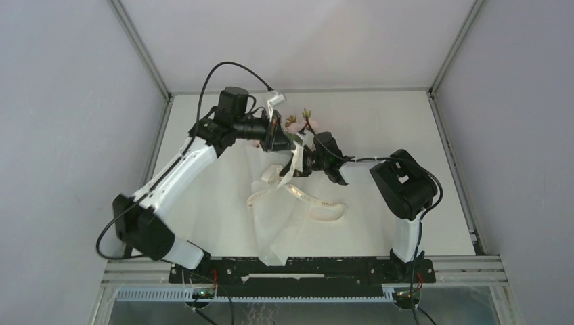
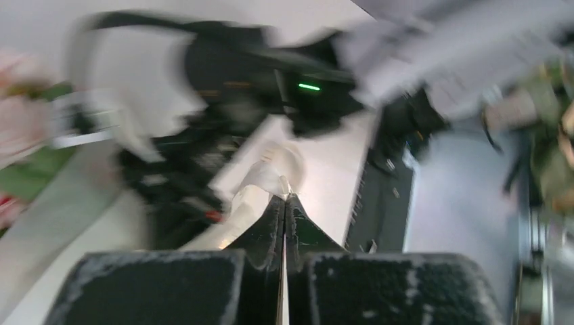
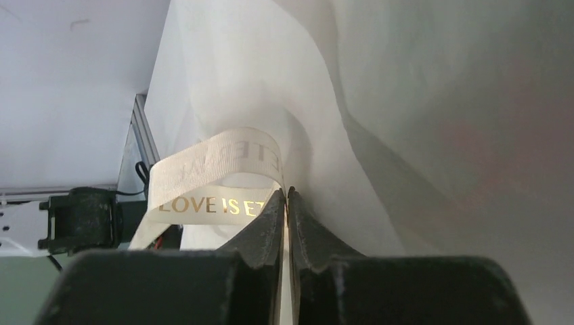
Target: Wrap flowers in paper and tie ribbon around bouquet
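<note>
The bouquet lies at the table's middle back, with its pink flowers [image 1: 298, 122] poking out of the off-white paper [image 1: 271, 230]. The cream ribbon [image 1: 298, 193] curls in loose loops over the paper. My left gripper [image 1: 276, 139] is beside the blooms; in the blurred left wrist view it [image 2: 284, 198] is shut with a pale ribbon [image 2: 267, 179] strip pinched at its tips. My right gripper [image 1: 296, 162] sits just below it. Up close, it [image 3: 285, 191] is shut on the ribbon [image 3: 216, 203], whose gold print reads "LOVE IS ET". Creased paper [image 3: 440, 101] fills the space behind.
A metal frame rail [image 1: 304, 261] runs along the near edge by the arm bases. Grey walls [image 1: 68, 101] enclose the table on the left, right and back. Black cables [image 1: 223, 71] arc over the left arm.
</note>
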